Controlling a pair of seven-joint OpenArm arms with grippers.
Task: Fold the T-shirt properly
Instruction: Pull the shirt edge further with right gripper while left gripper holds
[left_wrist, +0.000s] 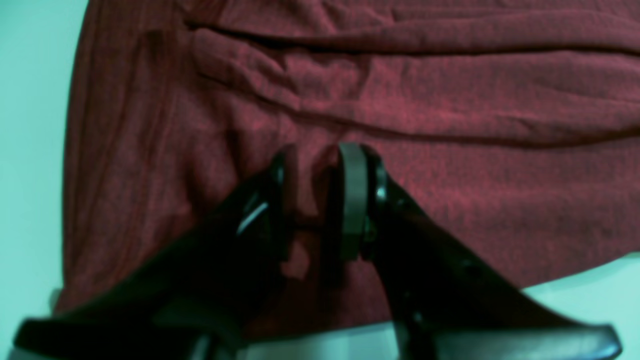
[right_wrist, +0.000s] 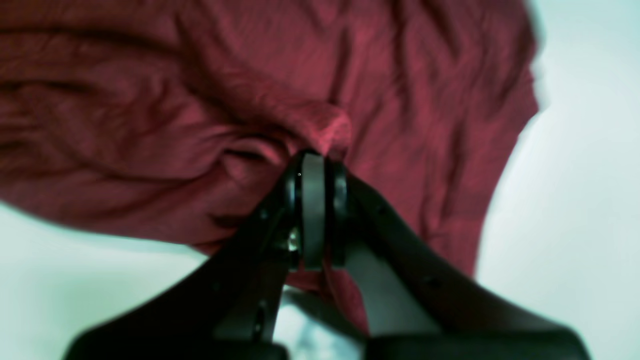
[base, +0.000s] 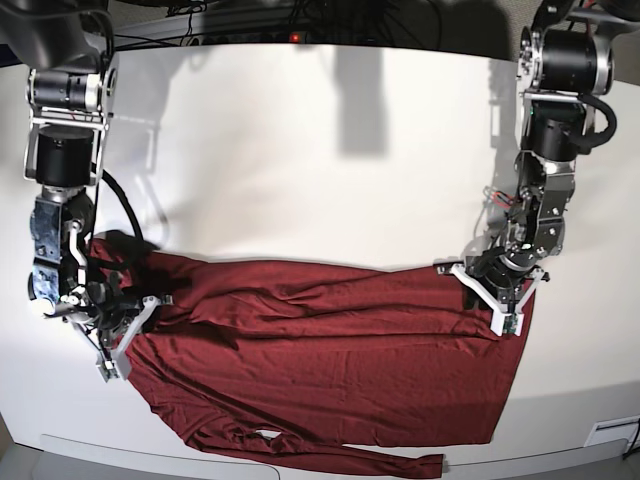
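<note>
The dark red T-shirt (base: 320, 370) lies spread and wrinkled across the near half of the white table (base: 320, 150). One long sleeve (base: 330, 455) runs along the front edge. My left gripper (base: 497, 292) rests on the shirt's upper corner at the right of the base view. In the left wrist view its fingers (left_wrist: 352, 190) stand a little apart, with the shirt's fabric (left_wrist: 450, 115) between them and my left gripper (left_wrist: 320, 155) part open. My right gripper (base: 112, 328) sits at the shirt's other end. In the right wrist view my right gripper (right_wrist: 315, 162) is shut on a bunched fold of cloth (right_wrist: 330, 127).
Bare white tabletop stretches behind the shirt up to the back edge, where dark cables (base: 250, 20) lie. The shirt's lower sleeve reaches close to the table's front edge (base: 300, 472). Both arm bases stand at the far corners.
</note>
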